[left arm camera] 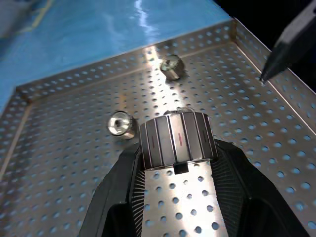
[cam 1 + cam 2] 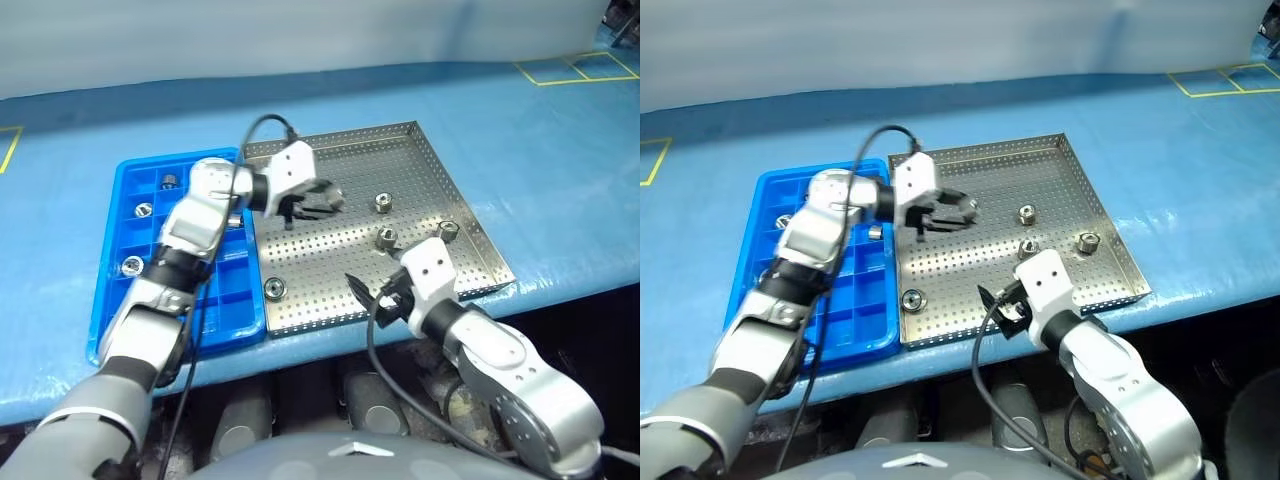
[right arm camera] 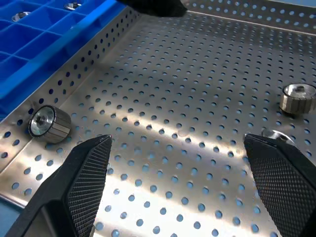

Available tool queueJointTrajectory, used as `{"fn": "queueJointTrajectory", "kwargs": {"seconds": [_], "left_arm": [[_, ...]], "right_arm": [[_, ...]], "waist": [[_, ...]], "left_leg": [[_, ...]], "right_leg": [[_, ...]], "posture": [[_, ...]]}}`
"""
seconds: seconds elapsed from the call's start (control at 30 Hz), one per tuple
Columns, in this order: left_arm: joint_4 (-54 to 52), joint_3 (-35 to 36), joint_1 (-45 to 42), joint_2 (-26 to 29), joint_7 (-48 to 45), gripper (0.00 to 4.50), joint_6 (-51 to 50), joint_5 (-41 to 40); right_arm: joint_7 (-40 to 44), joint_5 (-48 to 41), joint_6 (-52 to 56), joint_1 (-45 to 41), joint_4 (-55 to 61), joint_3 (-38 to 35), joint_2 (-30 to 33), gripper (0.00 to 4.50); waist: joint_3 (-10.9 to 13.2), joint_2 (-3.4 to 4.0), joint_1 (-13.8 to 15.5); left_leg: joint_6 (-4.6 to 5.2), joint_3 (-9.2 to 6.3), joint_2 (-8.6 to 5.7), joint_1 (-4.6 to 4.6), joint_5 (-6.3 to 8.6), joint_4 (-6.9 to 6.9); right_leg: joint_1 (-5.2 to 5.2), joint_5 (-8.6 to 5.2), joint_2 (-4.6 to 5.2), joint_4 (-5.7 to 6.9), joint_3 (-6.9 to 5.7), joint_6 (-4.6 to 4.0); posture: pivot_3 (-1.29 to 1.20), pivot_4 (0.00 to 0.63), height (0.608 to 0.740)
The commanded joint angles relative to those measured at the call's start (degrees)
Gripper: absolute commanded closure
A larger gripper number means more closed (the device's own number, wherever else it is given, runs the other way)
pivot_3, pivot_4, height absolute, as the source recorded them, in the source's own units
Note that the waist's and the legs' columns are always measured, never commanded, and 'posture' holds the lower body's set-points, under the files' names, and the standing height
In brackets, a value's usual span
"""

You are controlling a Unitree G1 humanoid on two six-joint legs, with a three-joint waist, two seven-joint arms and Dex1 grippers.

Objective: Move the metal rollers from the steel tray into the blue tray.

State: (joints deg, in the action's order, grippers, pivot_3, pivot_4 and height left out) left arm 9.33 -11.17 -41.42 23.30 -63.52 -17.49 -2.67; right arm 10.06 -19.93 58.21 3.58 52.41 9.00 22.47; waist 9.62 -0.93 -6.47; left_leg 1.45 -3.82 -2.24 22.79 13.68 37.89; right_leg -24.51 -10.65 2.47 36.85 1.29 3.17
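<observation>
Several rollers [image 2: 132,265] sit in the blue tray [image 2: 112,300]; four remain on the steel tray [image 2: 470,215] — the left gripper [image 1: 175,163] clamps another, the right gripper [image 3: 185,163] gapes empty.

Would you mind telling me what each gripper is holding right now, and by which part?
The left gripper clamps one metal roller by its ribbed side, above the steel tray. The right gripper is open and empty.

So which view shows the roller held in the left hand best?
The left wrist view: the ribbed metal roller sits close up, pinched between the left hand's two black fingers above the steel tray. In both eye views the fingers largely hide it; the right wrist view catches just that hand's dark edge.
</observation>
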Motion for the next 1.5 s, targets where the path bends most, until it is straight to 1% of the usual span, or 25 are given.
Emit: {"fn": "queueJointTrajectory", "kwargs": {"seconds": [0.03,0.13,0.23,0.3,0.43,0.57,0.6,0.73,0.9,1.0,1.1,1.27,1.33,1.43,1.5], "left_arm": [[-11.52,5.68,4.72,3.01,6.30,2.80,-6.62,-1.29],[-23.36,13.44,14.14,7.60,12.85,2.80,-14.29,-0.61],[-32.87,18.79,22.94,10.88,16.11,2.80,-18.95,-0.81],[-36.82,20.98,27.77,12.00,18.39,2.80,-20.26,-0.60],[-42.20,25.58,37.70,11.44,22.74,2.80,-21.78,-0.47],[-45.15,26.61,45.26,10.56,25.02,2.80,-22.86,-1.40],[-45.51,26.56,45.95,10.57,25.30,2.80,-23.40,-1.75],[-44.92,24.43,47.88,11.32,26.62,2.80,-24.78,-1.29],[-42.15,22.53,46.84,11.12,27.52,2.80,-24.84,-1.84],[-40.70,20.26,46.44,13.08,26.91,2.80,-26.07,-1.52],[-39.66,18.73,45.81,15.10,27.90,2.80,-29.48,-0.72],[-39.58,17.86,44.43,16.36,27.28,2.80,-32.23,-2.74],[-39.52,17.58,43.85,16.61,27.10,2.07,-32.76,-3.45],[-39.59,17.49,42.76,16.52,26.98,1.21,-32.88,-4.61],[-39.83,17.94,42.00,15.95,27.31,0.52,-32.45,-5.45]], "right_arm": [[0.79,-0.01,-0.98,-4.53,-2.48,2.29,-1.37,0.00],[2.81,0.21,-2.74,-10.77,-7.54,5.51,-3.25,0.00],[5.83,0.53,-4.59,-14.81,-11.06,8.96,-3.51,0.00],[7.23,1.25,-6.72,-16.37,-13.18,10.93,-3.73,0.00],[9.57,1.70,-10.40,-17.62,-17.67,13.36,-5.56,0.00],[11.60,2.22,-11.98,-18.36,-19.75,15.29,-6.06,0.00],[11.85,2.26,-12.18,-18.43,-19.98,15.38,-6.12,0.00],[12.53,2.61,-12.29,-18.45,-20.42,15.36,-6.55,0.00],[12.52,3.09,-11.84,-18.00,-19.91,15.11,-6.62,0.00],[11.88,3.24,-11.51,-17.30,-19.10,14.57,-6.62,0.00],[11.29,3.40,-11.28,-16.70,-18.37,14.22,-6.66,0.00],[10.53,3.61,-11.06,-15.77,-17.59,13.72,-6.51,0.00],[10.33,3.70,-11.08,-15.60,-17.45,13.60,-6.46,0.00],[10.17,3.83,-11.09,-15.42,-17.20,13.31,-6.28,0.00],[10.10,3.81,-11.01,-15.25,-16.85,12.88,-5.99,0.00]], "waist": [[0.00,0.00,1.10],[0.01,-0.01,2.31],[0.03,-0.03,3.83],[0.04,-0.05,5.39],[0.03,-0.07,7.48],[0.04,-0.07,8.71],[0.04,-0.07,9.00],[0.03,-0.07,9.23],[0.04,-0.06,9.06],[0.03,-0.07,8.88],[0.03,-0.07,8.71],[0.03,-0.05,8.29],[0.02,-0.04,8.18],[-0.01,0.02,8.23],[-0.01,0.02,8.20]], "left_leg": [[0.00,-0.01,-0.01,-0.01,0.00,0.00],[-0.01,0.00,-0.04,0.01,0.00,0.01],[-0.03,-0.06,-0.05,0.02,0.01,-0.04],[-0.05,-0.08,-0.08,0.02,0.02,-0.08],[-0.08,-0.31,-0.14,0.03,0.03,-0.06],[-0.13,-0.33,-0.13,0.02,0.01,-0.06],[-0.15,-0.35,-0.12,0.02,0.00,-0.05],[-0.28,-0.59,-0.11,-0.05,-0.08,-0.05],[-0.33,-0.61,-0.11,-0.07,-0.10,-0.09],[-0.36,-0.60,-0.11,-0.05,-0.12,-0.20],[-0.39,-0.59,-0.11,-0.03,-0.13,-0.33],[-0.53,-0.61,-0.06,-0.08,-0.21,-0.44],[-0.56,-0.64,-0.05,-0.09,-0.23,-0.44],[-0.57,-0.65,-0.06,-0.13,-0.26,-0.44],[-0.58,-0.66,-0.06,-0.11,-0.27,-0.43]], "right_leg": [[0.00,0.00,0.01,0.00,0.00,0.00],[0.00,0.01,0.04,-0.01,0.01,-0.01],[-0.03,-0.01,0.04,-0.04,-0.05,-0.05],[-0.02,-0.03,0.08,-0.06,-0.07,-0.10],[0.03,-0.05,0.14,-0.16,-0.25,-0.13],[0.03,-0.12,0.14,-0.19,-0.28,-0.26],[0.02,-0.21,0.14,-0.17,-0.31,-0.41],[0.02,-0.29,0.12,-0.10,-0.51,-0.54],[0.03,-0.32,0.11,-0.05,-0.53,-0.59],[0.06,-0.34,0.11,-0.04,-0.52,-0.63],[0.04,-0.39,0.11,-0.03,-0.53,-0.71],[0.02,-0.42,0.09,-0.01,-0.54,-0.76],[0.04,-0.42,0.08,0.00,-0.57,-0.76],[0.06,-0.42,0.09,0.01,-0.58,-0.76],[0.06,-0.42,0.09,0.01,-0.59,-0.75]], "posture": [[-0.02,0.150,0.740],[0.05,0.150,0.740],[0.08,0.150,0.740],[0.10,0.150,0.740],[0.16,0.150,0.740],[0.18,0.150,0.740],[0.18,0.150,0.740],[0.18,0.150,0.740],[0.15,0.150,0.740],[0.13,0.150,0.740],[0.13,0.150,0.740],[0.10,0.150,0.740],[0.09,0.150,0.740],[0.09,0.150,0.740],[0.09,0.150,0.740]]}}
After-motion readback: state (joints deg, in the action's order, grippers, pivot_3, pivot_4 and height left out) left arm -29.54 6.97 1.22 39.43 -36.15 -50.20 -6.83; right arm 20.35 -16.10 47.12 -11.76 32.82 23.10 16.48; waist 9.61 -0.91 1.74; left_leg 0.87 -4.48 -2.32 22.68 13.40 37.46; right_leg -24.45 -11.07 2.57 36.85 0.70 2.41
